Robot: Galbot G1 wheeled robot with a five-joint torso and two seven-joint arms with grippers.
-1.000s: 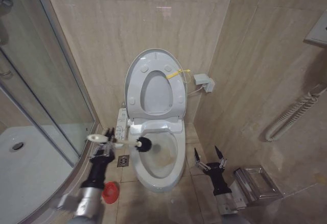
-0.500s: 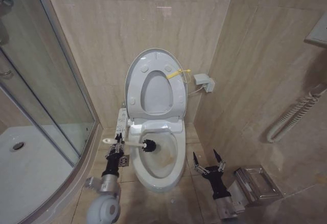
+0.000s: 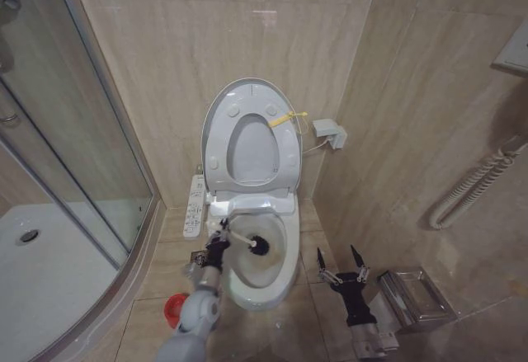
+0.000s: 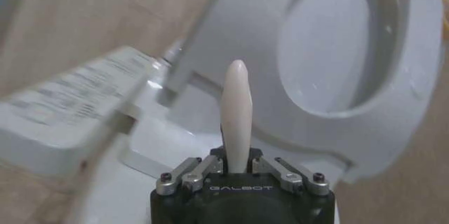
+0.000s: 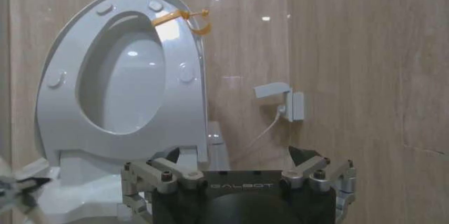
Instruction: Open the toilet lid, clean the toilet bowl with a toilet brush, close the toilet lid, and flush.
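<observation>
Brush head in bowl, lid up
Left gripper (image 3: 219, 245) clamps toilet brush (image 3: 247, 241) handle, head inside toilet bowl (image 3: 285, 255); toilet lid (image 3: 216, 123) upright; right gripper (image 3: 338, 260) spread wide beside bowl.

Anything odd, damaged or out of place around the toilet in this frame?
Brownish-yellow staining marks the inside of the toilet bowl, where the left gripper holds the toilet brush. Nothing else stands out.

Toilet bowl (image 3: 262, 284) on tiled floor (image 3: 256, 333)

Tiled bathroom — toilet bowl (image 3: 262, 263), glass shower enclosure (image 3: 58, 131)
</observation>
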